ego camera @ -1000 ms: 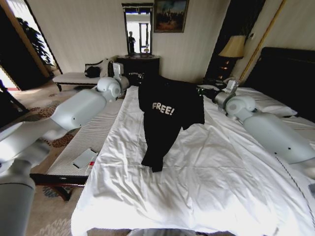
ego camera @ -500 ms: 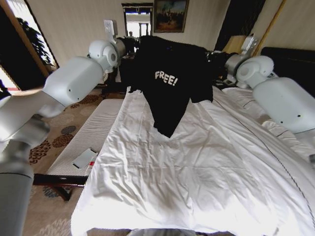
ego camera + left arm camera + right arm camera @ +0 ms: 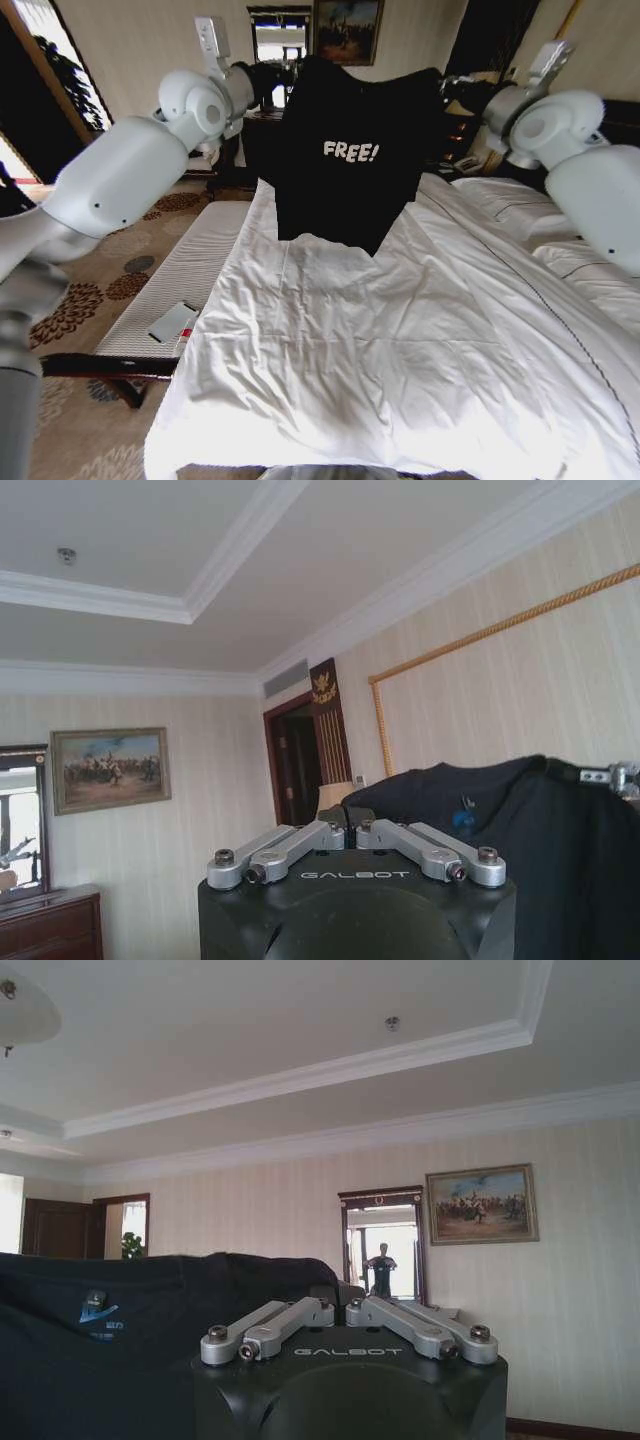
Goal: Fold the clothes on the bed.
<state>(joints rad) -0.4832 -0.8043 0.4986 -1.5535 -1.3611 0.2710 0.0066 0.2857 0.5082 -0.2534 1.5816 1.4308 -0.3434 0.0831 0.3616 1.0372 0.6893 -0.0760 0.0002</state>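
Striped cream wallpaper, a framed painting [image 3: 346, 30] and a tall mirror [image 3: 279, 52] line the far wall of a bedroom, and the bed [image 3: 400, 340] with its rumpled white duvet stretches away from the robot toward a dark headboard on the right. Both arms are raised high over the mattress. Between them hangs the black T-shirt [image 3: 345, 170], held up by its shoulders and spread flat, its white "FREE!" lettering facing the head camera; its lower hem hangs just above the duvet, and I cannot tell whether it touches. The left claw [image 3: 347, 832] has its fingers pressed together, pinching one shoulder of the shirt, whose dark fabric runs off past it in the left wrist view. The right claw [image 3: 338, 1310] is likewise drawn together on the other shoulder, with the collar label visible beside it. Left of the bed, a pale cushioned bench [image 3: 175, 290] carries a small flat white object [image 3: 170, 324].
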